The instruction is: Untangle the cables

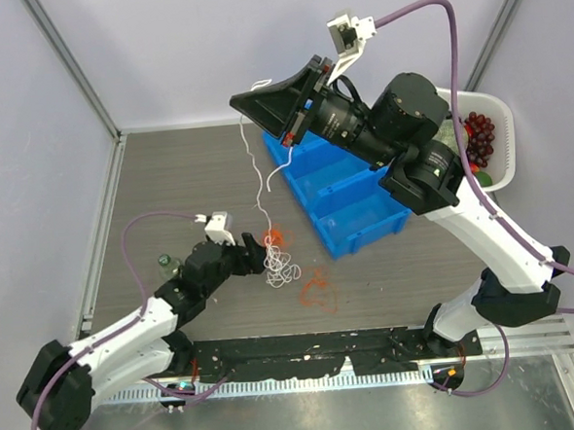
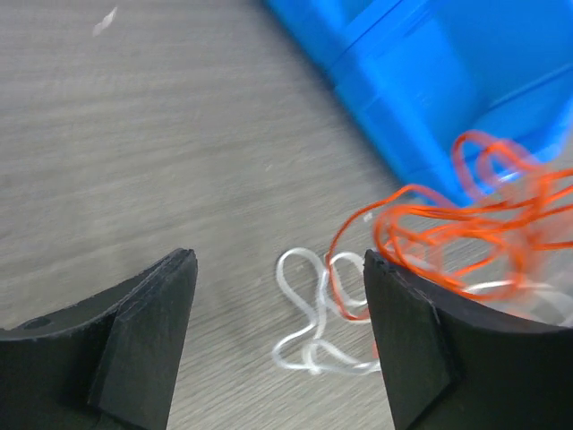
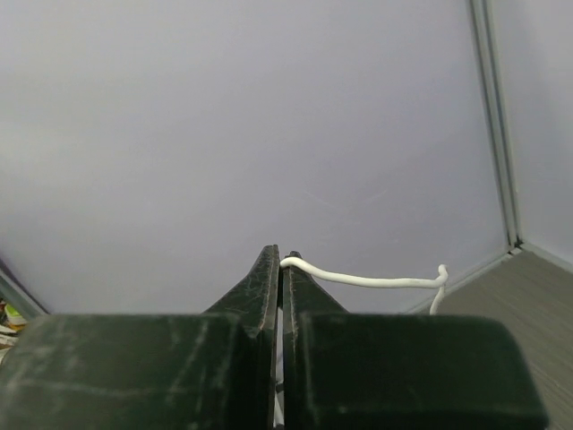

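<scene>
**Right arm holding the white cable up; left gripper apart over the tangle**

Right gripper (image 3: 282,260): the jaws are pressing together on one end of the white cable (image 3: 367,281). In the wrist view the cord is coming out at the fingertips, running sideways and then dropping out of sight. From above, this gripper (image 1: 234,102) is sitting high over the far part of the table (image 1: 188,182). The white cable (image 1: 281,266) is hanging from it in a loose, wavy line and ending in a small heap of loops on the tabletop.

Left gripper (image 2: 277,258): the fingers are standing well apart with nothing clamped between them. White loops (image 2: 304,305) are lying on the wood-grain surface in the gap. The orange cable (image 2: 448,224) is bunching in blurred curls just beside the finger on the right of that view. I cannot tell whether it is touching the finger. From above, the left gripper (image 1: 262,253) is low over the table, right next to the white heap, with the orange cable (image 1: 277,237) just past its tips.

A reddish cable (image 1: 316,287) is lying by itself as an open loop, a little nearer to the arm bases and apart from the heap.

Beyond the cables, a blue compartment bin (image 1: 365,210) is sitting at an angle on the table, partly under the right arm. A white basket (image 1: 490,100) with dark red fruit is standing at the far right edge.
</scene>
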Available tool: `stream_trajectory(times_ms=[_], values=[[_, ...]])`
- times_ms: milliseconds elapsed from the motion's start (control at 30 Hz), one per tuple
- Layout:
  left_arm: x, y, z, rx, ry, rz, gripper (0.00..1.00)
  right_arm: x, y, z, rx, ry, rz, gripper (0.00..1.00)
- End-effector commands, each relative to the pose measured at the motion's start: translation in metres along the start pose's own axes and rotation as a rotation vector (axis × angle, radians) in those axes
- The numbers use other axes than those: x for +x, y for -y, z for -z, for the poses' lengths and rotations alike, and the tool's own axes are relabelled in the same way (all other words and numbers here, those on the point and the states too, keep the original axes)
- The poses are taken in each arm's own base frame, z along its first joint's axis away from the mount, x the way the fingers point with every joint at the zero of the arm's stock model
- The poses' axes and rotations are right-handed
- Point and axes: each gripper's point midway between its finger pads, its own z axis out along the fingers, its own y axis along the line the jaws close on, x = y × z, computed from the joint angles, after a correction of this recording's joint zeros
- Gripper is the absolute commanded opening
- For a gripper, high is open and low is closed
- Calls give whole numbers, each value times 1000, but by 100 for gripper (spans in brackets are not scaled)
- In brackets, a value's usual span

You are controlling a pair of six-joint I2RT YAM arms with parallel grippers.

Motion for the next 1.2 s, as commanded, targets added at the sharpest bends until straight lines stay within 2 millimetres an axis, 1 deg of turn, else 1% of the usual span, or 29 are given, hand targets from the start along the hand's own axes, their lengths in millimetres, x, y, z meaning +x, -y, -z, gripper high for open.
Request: stream_trajectory(times_ms=[0, 33, 67, 100, 133, 167, 200, 233, 267, 300, 333, 367, 433, 467, 500, 567, 700, 733, 833, 867, 900, 933, 967, 1000, 1033, 1067, 1100, 1133, 1167], values=[[-66, 48, 27, 128, 107, -10, 84, -3, 14, 3, 58, 19, 50, 1], [-79, 53, 35, 139, 134, -8, 86, 5, 18, 6, 74, 1, 45, 1], [-89, 57, 43, 147, 155, -16, 86, 8, 22, 7, 89, 2, 44, 0], [-99, 60, 51, 149, 186, -24, 87, 14, 27, 12, 107, -10, 38, 1], [-109, 59, 57, 135, 215, -28, 87, 15, 31, 13, 122, -2, 36, 1], [-115, 57, 63, 125, 234, -35, 87, 19, 33, 18, 129, -9, 37, 1], [-121, 57, 68, 121, 261, -31, 86, 18, 33, 21, 134, -1, 35, 1], [-127, 59, 74, 132, 288, -31, 86, 23, 36, 21, 139, -12, 34, 1], [-130, 62, 78, 154, 307, -36, 84, 21, 34, 22, 137, -8, 29, 1], [-136, 69, 83, 196, 336, -43, 83, 23, 34, 22, 134, -13, 29, 1], [-139, 81, 89, 263, 358, -62, 83, 24, 33, 21, 128, -16, 24, 1], [-137, 98, 97, 370, 361, -100, 83, 24, 32, 20, 122, -15, 24, 1], [-130, 126, 109, 538, 339, -145, 84, 23, 28, 16, 98, -19, 25, 1], [-129, 130, 109, 562, 329, -148, 85, 19, 25, 16, 88, -12, 25, 1], [-127, 133, 105, 571, 313, -149, 91, 19, 24, 15, 79, -15, 26, 1], [-132, 139, 101, 583, 306, -148, 96, 18, 22, 14, 67, -16, 27, 1], [-143, 155, 89, 631, 332, -157, 97, 18, 19, 13, 54, -10, 23, 1], [-146, 154, 82, 614, 337, -156, 97, 16, 19, 13, 51, -5, 22, 1], [-139, 149, 51, 563, 301, -158, 91, 10, 13, 12, 31, 16, 8, 1], [-129, 141, 33, 523, 268, -144, 87, 8, 11, 12, 21, 21, 3, 1], [-124, 134, 21, 488, 263, -125, 80, 3, 6, 10, 8, 32, -4, 1], [-111, 120, 5, 435, 244, -106, 75, 1, 5, 9, 0, 33, -14, 1], [-102, 109, -9, 387, 239, -84, 69, -8, -2, 8, -16, 50, -18, 1], [-91, 92, -21, 319, 228, -46, 62, -6, -4, 4, -29, 42, -26, 1], [-76, 73, -33, 237, 205, -18, 59, -19, -11, 5, -48, 66, -26, 1], [-63, 62, -40, 203, 186, 2, 55, -18, -12, 2, -51, 58, -28, 1], [-45, 48, -46, 158, 146, 28, 52, -36, -22, 5, -72, 93, -22, 1], [-29, 36, -49, 119, 113, 44, 50, -36, -21, 2, -66, 86, -15, 1], [-18, 24, -50, 81, 98, 67, 49, -55, -32, 7, -89, 125, -3, 1]])
